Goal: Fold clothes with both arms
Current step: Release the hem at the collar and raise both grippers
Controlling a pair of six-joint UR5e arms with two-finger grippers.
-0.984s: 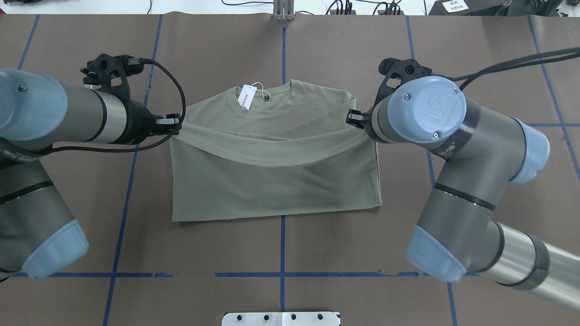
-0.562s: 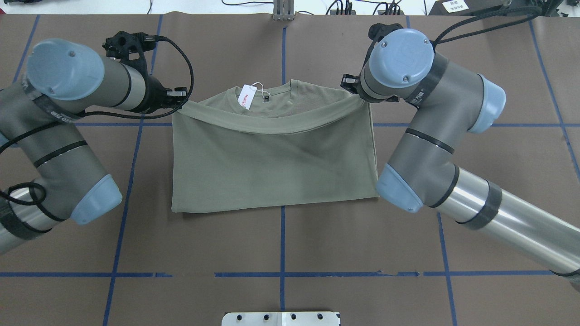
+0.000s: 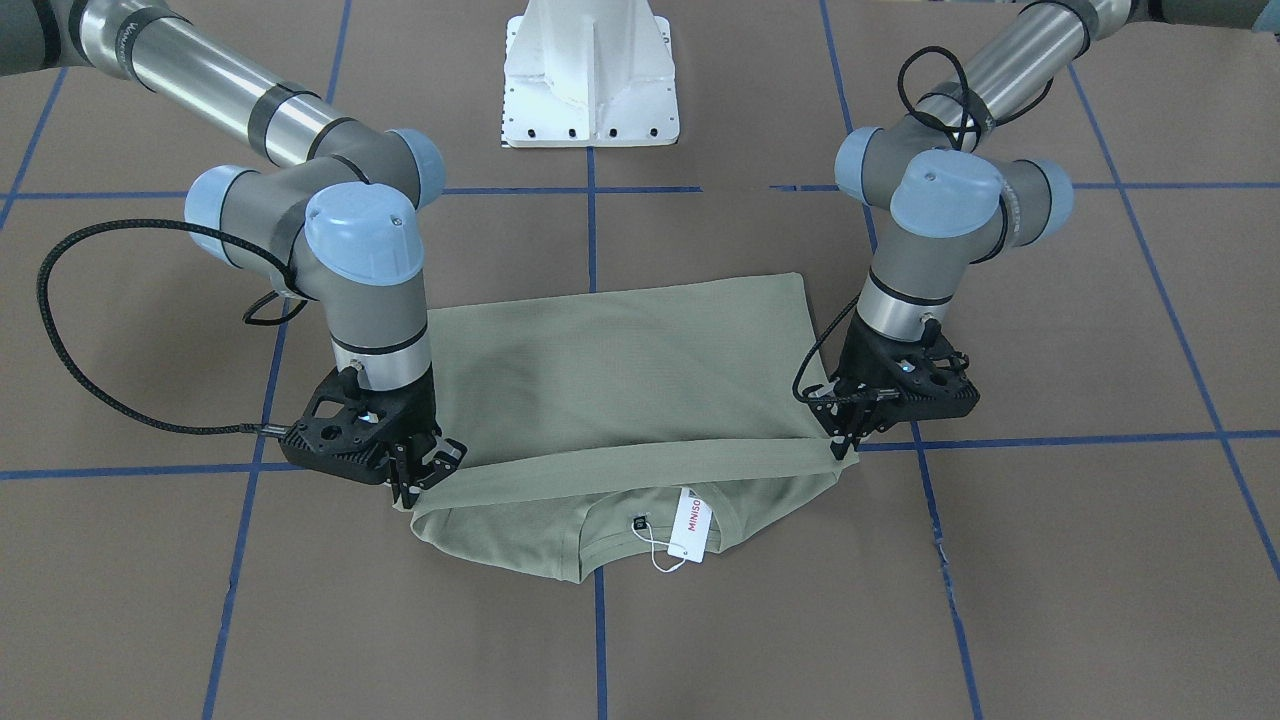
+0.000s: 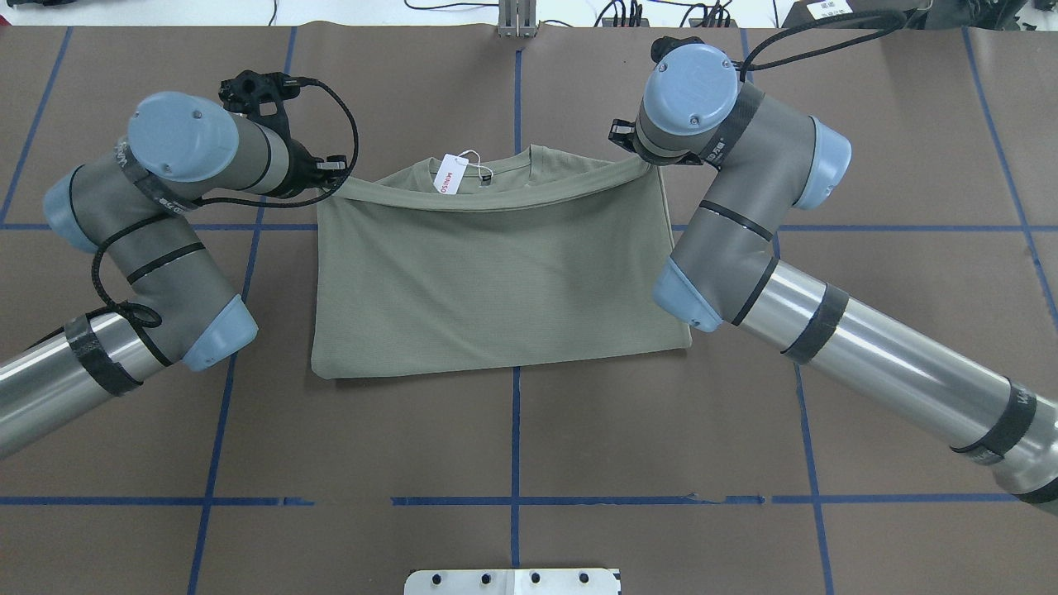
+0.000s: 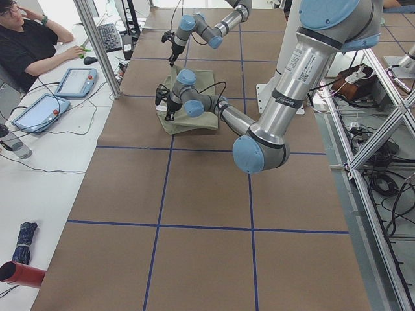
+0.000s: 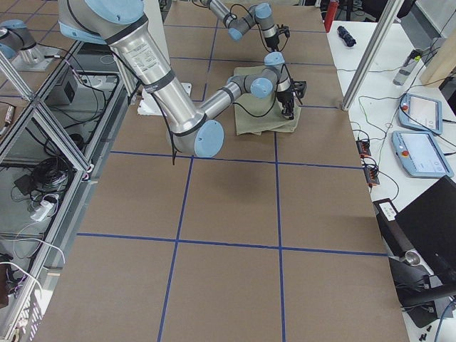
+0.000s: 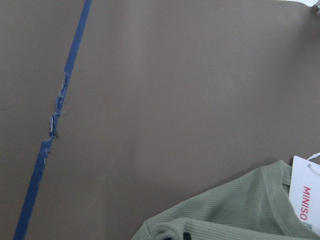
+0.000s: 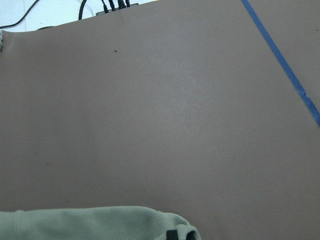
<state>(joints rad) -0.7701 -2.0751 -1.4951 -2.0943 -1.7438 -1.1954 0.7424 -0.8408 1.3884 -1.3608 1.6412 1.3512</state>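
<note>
Two-handed, carrying the hem of the shirt (image 4: 496,281) further up to the hang tag (image 4: 447,174), clamping corners in left hand (image 3: 843,440) and right hand (image 3: 418,478), nearly completing the fold.

Bright, even light from above; a glint along my right arm (image 4: 860,347); my wrist views look perhaps slightly soft.

I see sage-green shirt (image 4: 496,281) flat mid-table, doubled over, fold toward robot. Top layer's edge sags between its corners, just short of collar (image 4: 508,168); white MINISO tag (image 4: 447,175) exposed. Left gripper (image 3: 845,435) pinches one corner, right gripper (image 3: 418,478) the other. Left arm (image 4: 165,256) and right arm (image 4: 727,240) bent, flanking shirt.
</note>
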